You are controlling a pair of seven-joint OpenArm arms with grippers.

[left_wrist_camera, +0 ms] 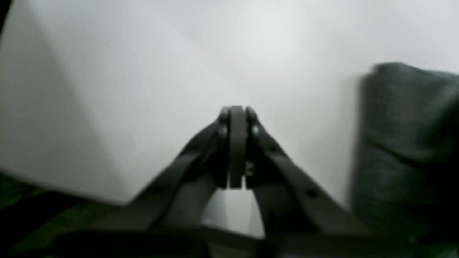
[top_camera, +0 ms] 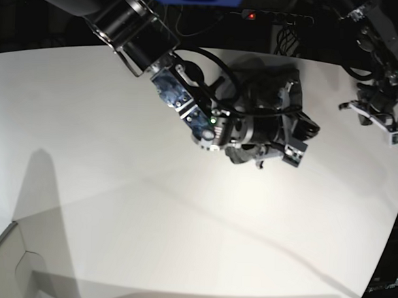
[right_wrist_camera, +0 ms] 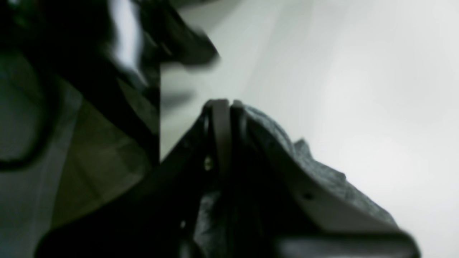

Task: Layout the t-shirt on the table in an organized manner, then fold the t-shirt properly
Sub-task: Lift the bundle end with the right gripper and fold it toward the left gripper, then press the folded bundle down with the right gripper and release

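The dark heather-grey t-shirt [top_camera: 260,73] lies bunched in a heap at the far middle of the white table [top_camera: 119,185]. My right gripper [top_camera: 251,154] sits at the heap's near edge. In the right wrist view that gripper [right_wrist_camera: 224,102] is shut on the t-shirt, with grey fabric [right_wrist_camera: 322,175] running up along one finger to the tips. My left gripper [top_camera: 376,119] hangs at the far right of the table, apart from the shirt. In the left wrist view it [left_wrist_camera: 236,109] is shut with nothing in it, above bare table [left_wrist_camera: 143,71], and the t-shirt [left_wrist_camera: 405,143] is off to its right.
The table's curved edge [top_camera: 378,247] runs down the right side in the base view. Cables and a power strip [top_camera: 275,17] lie behind the far edge. The table's edge [left_wrist_camera: 71,195] with dark floor below shows in the left wrist view.
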